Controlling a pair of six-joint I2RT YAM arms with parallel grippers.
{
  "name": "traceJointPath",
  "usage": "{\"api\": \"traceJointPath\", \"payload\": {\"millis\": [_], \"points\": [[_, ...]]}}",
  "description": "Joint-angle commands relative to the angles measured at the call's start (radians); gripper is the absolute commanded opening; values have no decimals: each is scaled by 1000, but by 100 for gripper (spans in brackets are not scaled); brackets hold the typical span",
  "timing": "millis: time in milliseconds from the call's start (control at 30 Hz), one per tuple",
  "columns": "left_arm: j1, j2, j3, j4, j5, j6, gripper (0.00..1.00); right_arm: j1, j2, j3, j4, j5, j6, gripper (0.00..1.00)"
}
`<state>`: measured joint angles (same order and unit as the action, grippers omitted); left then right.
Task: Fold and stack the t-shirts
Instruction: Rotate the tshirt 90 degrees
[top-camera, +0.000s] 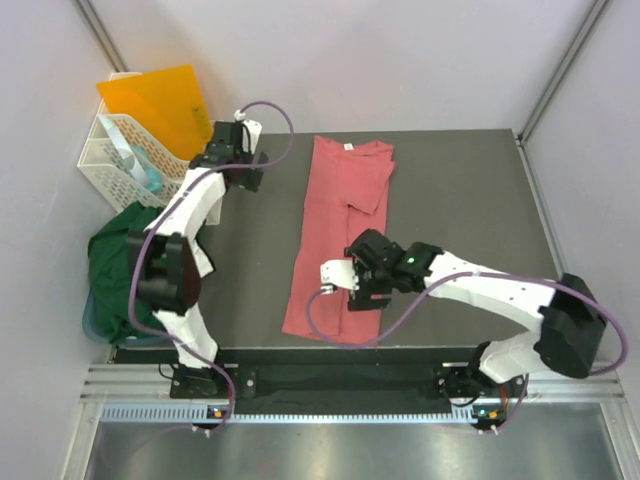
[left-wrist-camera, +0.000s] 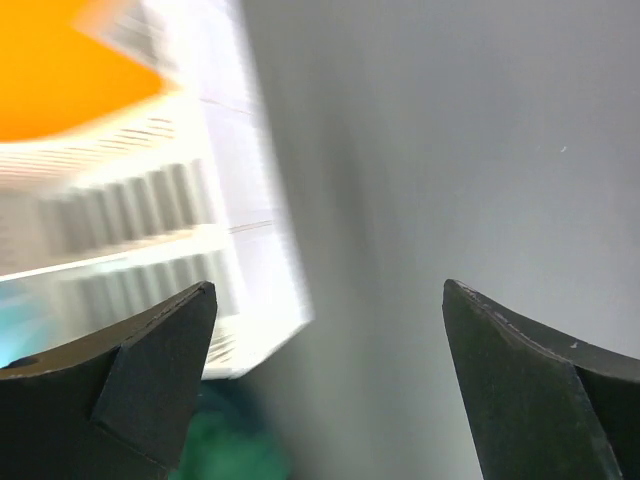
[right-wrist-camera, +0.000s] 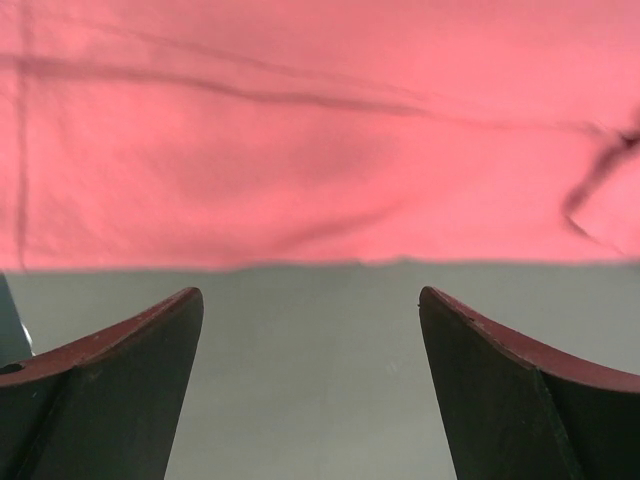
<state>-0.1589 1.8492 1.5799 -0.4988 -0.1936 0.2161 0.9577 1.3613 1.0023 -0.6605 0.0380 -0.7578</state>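
- Here, the salmon-pink t-shirt (top-camera: 340, 220) is lying on the dark counter (top-camera: 460, 190) as a long narrow strip, its collar end with the small white neck label (top-camera: 349, 147) pointing to the far side and one sleeve lying folded over the body
- The dark green t-shirt (top-camera: 115, 265) is sitting in a bunched heap at the counter's left edge, well apart from the pink one and partly hanging over the side
- The right claw (right-wrist-camera: 310, 295) is hovering at the near part of the pink strip, its fingers standing wide apart with nothing between them; its wrist view is showing bare counter between the fingers and the shirt's edge just beyond
- The left claw (left-wrist-camera: 328, 290) is hanging near the counter's far left corner, fingers spread wide and gripping nothing, with the white plastic basket (top-camera: 120, 160) appearing blurred just beside it
- The orange folder (top-camera: 160, 100) is rising at the basket's far side
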Motion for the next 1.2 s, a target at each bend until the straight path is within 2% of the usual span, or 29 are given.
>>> {"api": "traceJointPath", "payload": {"millis": [0,133,367,433,533,600,700,833,900,1067,1167], "points": [[-4,-217,-32,-81,-66,276,99,65,120,56,111,-64,73,88],[-2,-369,-75,-173,-50,348,99,110,206,116,139,-96,138,87],[-2,-583,-260,-121,-12,492,99,230,142,23,208,-41,137,87],[-2,-681,-386,-87,77,563,99,233,111,-27,210,15,130,87],[-2,-832,-596,2,225,672,99,234,-20,-120,213,77,114,89],[-4,-951,-754,44,348,758,99,234,-79,-181,187,80,106,89],[-17,-1074,-910,48,450,848,99,227,-120,-231,112,97,104,91],[-48,-1157,-1041,60,538,953,99,225,-155,-277,84,92,22,95],[-48,-1186,-1099,77,572,1031,99,234,-197,-290,91,82,-52,100],[-63,-1170,-1149,104,709,1164,99,253,-294,-312,136,77,-193,100],[-96,-1156,-1196,143,740,1235,99,271,-315,-344,171,98,-235,97]]}}
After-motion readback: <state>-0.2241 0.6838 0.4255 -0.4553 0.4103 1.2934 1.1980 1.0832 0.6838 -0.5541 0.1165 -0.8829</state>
